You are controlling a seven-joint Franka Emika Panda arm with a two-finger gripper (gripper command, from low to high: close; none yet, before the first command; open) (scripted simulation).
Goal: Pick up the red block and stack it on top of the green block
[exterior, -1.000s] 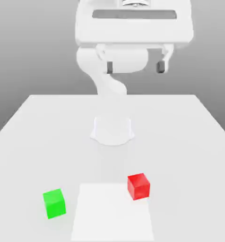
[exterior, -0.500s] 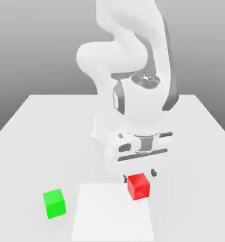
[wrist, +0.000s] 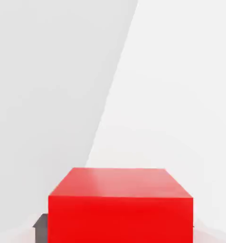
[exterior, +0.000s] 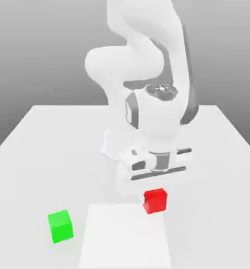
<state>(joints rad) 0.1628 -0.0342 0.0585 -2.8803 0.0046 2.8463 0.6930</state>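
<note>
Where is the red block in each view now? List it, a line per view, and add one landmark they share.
Exterior view: red block right of centre, under the hand, by the white sheet's far right corner.
Hand view: red block close up, gripped between the fingers.
Shared landmark: the white sheet, its straight edge meeting the greyer table.
</note>
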